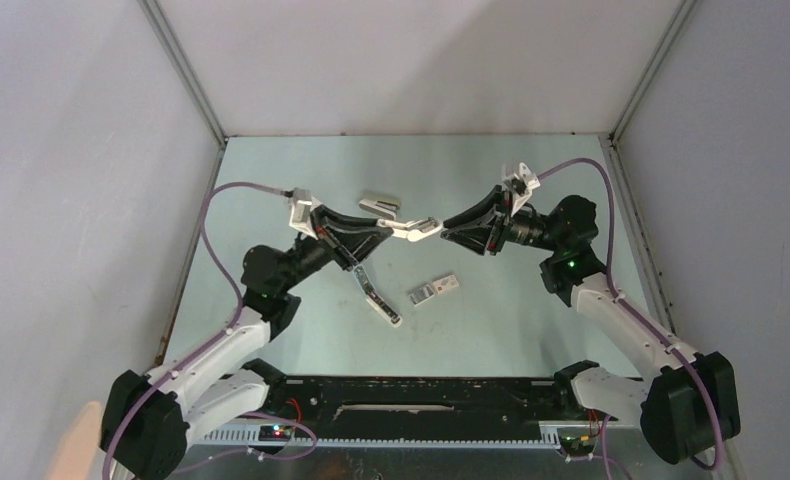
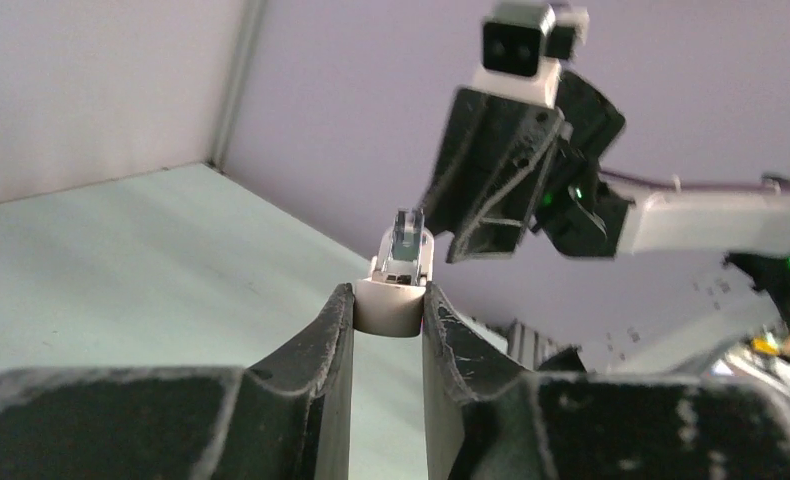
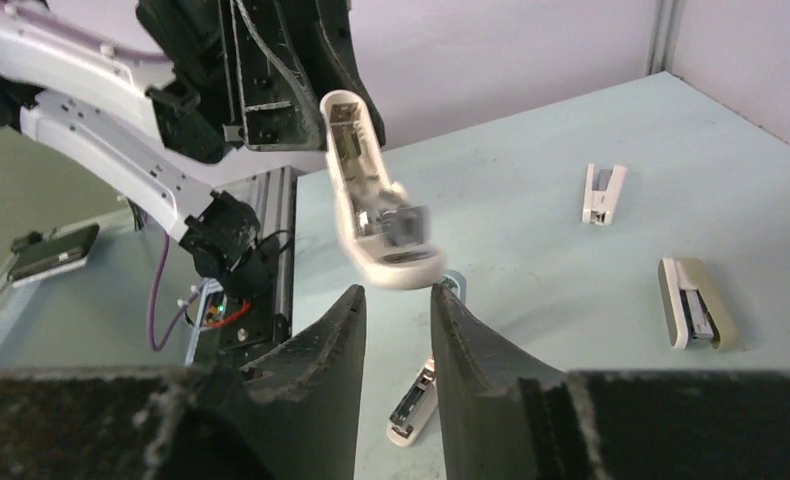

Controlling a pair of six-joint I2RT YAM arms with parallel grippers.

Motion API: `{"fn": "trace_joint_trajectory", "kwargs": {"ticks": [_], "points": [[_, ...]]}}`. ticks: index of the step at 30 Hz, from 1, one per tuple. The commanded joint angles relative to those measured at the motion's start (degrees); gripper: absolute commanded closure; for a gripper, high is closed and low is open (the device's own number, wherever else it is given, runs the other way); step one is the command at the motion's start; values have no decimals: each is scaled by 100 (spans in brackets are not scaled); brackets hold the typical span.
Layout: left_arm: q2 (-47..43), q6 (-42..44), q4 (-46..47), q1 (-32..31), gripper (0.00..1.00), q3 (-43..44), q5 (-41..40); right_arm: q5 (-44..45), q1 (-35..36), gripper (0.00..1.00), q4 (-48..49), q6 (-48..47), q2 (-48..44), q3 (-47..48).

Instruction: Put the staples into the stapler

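My left gripper [image 1: 399, 230] is shut on one end of the stapler [image 1: 419, 229], a slim white body with silvery metal inside, and holds it above the table. The left wrist view shows its rounded end [image 2: 391, 305] clamped between my fingers. My right gripper [image 1: 449, 226] is open, and its tips [image 3: 398, 295] sit right at the stapler's free end [image 3: 371, 200], which is blurred. I cannot tell whether they touch. The staples, a small white box with a grey tray [image 1: 434, 290], lie on the table below both grippers. The slim grey and white piece near the left arm shows between my right fingers [image 3: 414, 405].
A beige wedge stapler [image 3: 696, 300] and a white one [image 3: 601, 192] lie further back on the table [image 1: 531, 300]; they show together in the right wrist view. A slim grey and white piece [image 1: 378, 297] lies near the left arm. Walls enclose the table.
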Motion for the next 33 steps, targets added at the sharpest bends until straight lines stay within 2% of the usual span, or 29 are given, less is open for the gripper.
{"fn": "trace_joint_trajectory", "kwargs": {"ticks": [1, 7, 10, 13, 15, 17, 19, 23, 27, 30, 33], "points": [[-158, -672, 1321, 151, 100, -325, -1069, 231, -155, 100, 1088, 399, -228, -201], [-59, -716, 1375, 129, 100, -327, -763, 89, -136, 100, 1233, 502, -105, -194], [-87, -389, 999, 122, 100, -140, -574, 61, -124, 98, 1055, 474, -60, -135], [-103, 564, -126, 121, 100, 332, -74, 12, -122, 81, 275, 84, -104, 98], [-98, 1417, -1379, 95, 100, 737, 54, 17, -107, 70, -259, -204, -188, 204], [-64, 1945, -1695, 96, 100, 865, 135, 110, -82, 59, -619, -434, -353, 260], [-3, 2219, -1558, 94, 100, 857, 348, 409, -11, 49, -936, -600, -493, 263], [170, 2623, -1059, 94, 100, 765, 653, 1275, 269, 38, -1669, -860, -732, 263], [402, 2757, -573, 40, 100, 717, 737, 2480, 395, 35, -2093, -199, -856, 263], [564, 2591, 377, -30, 100, 394, 619, 3142, 470, 34, -2467, 625, -898, 263], [723, 2390, 1582, -146, 100, -41, 449, 3362, 526, 34, -2713, 1032, -903, 263]]}}
